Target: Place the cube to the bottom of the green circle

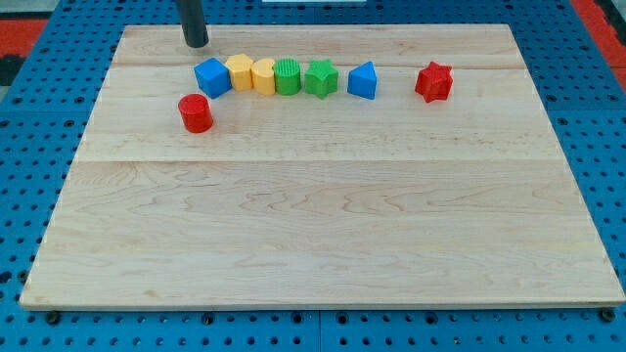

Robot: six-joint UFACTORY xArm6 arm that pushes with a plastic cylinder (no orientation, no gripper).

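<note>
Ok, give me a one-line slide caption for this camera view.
My tip sits above-left of the blue cube, which heads a block row including the green circle.
</note>
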